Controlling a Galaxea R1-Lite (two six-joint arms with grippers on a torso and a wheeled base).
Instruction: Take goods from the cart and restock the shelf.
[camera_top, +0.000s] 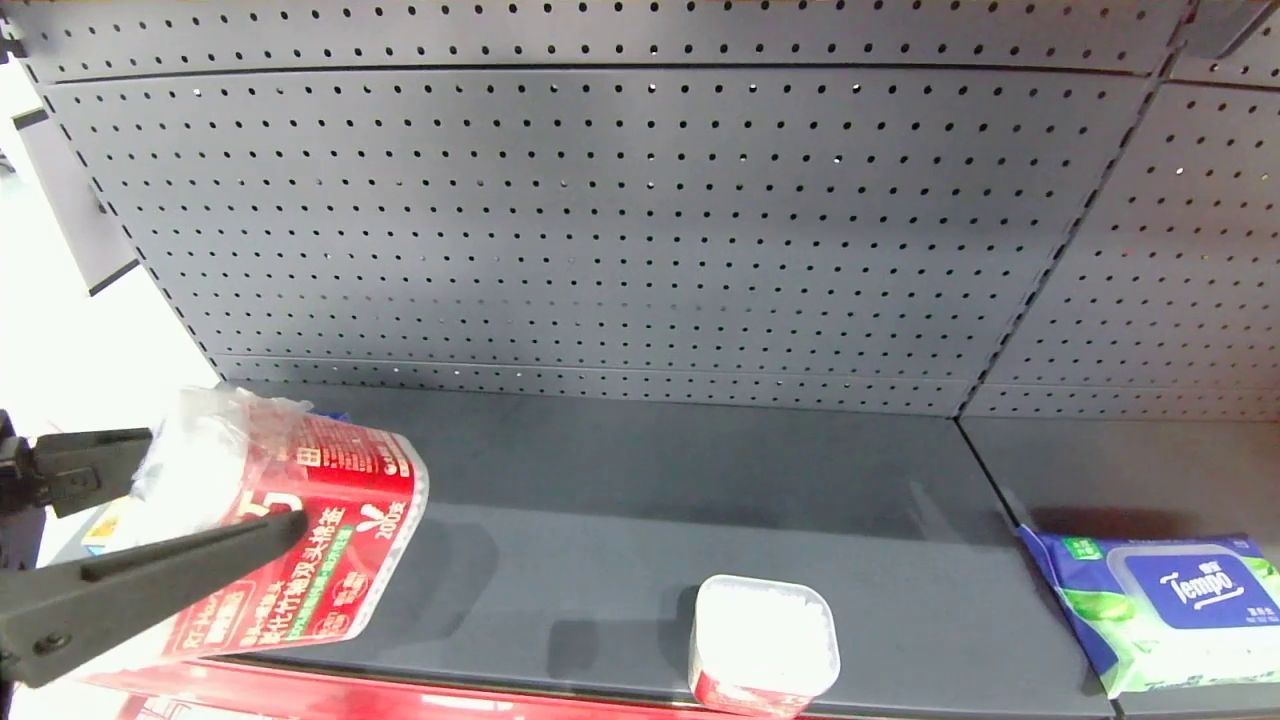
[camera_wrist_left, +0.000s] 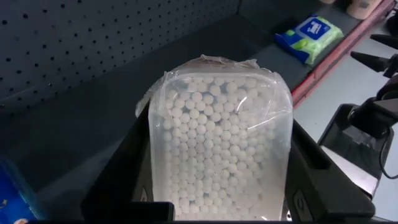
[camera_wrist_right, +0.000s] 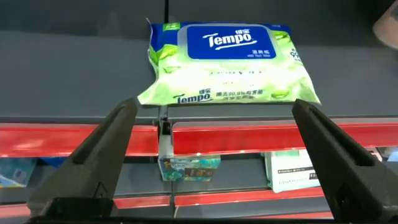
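I am holding a tub of cotton swabs (camera_top: 300, 520) in my left gripper (camera_top: 225, 480), which is coming in from the left edge of the head view with its two dark fingers closed on opposite sides of the tub. The arm is lying low and nearly level, pointing across toward the shelf (camera_top: 620, 470). The tub is sitting tilted over the shelf's left front corner, its red label facing up and outward and its clear film end nearest my wrist. I cannot tell whether it is touching the board. From my left wrist, I am looking straight onto the white swab tips through the clear end of the tub (camera_wrist_left: 221, 143), with the gripper (camera_wrist_left: 217, 171) flanking it on both sides. Further right, a second swab tub (camera_top: 765, 645) is standing upright at the shelf's front edge, well apart from the one I am gripping. At the far right a pack of wet wipes (camera_top: 1160, 605) is lying flat in the neighbouring bay. My right gripper (camera_wrist_right: 214, 107) is hanging in front of the red front rail (camera_wrist_right: 249, 137), facing the wet wipes (camera_wrist_right: 224, 62), with its fingers spread wide and gripping nothing.
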